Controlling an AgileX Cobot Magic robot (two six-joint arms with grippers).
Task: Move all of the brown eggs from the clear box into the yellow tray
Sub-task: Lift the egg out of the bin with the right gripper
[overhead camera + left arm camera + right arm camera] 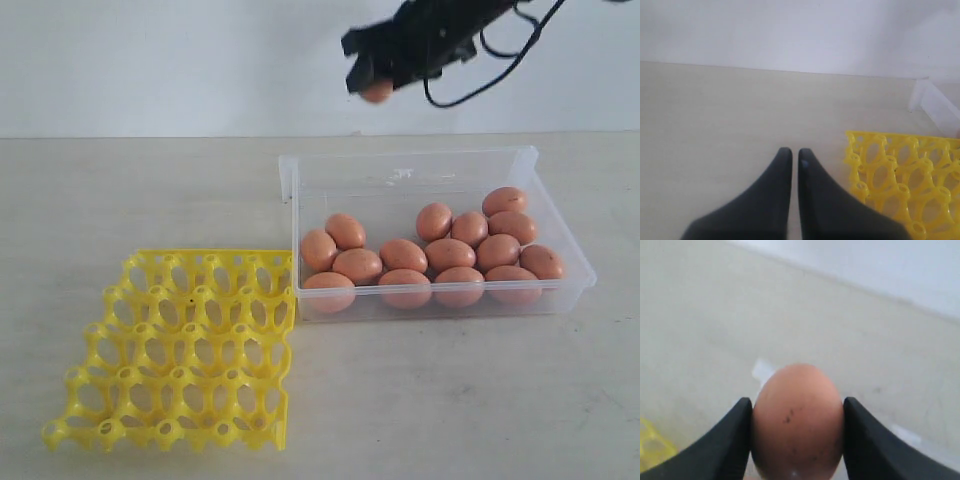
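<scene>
1. Step: carry. R jaws clamped on one brown egg (797, 420), high above clear box (405, 158).
2. Other brown eggs (450, 254) in box; yellow tray (215, 258) empty, just beside it on worktop (450, 400).
3. L jaws together, empty, near tray.
4. Next: cross to a tray cup, lower, release gently.

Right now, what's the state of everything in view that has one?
right gripper, shut on an egg, raised high
held egg, clamped between the fingers, off the table
left gripper, shut, empty
clear box, open, no lid on it
boxed eggs, loose, bunched together
yellow tray, all cups in view empty
</scene>
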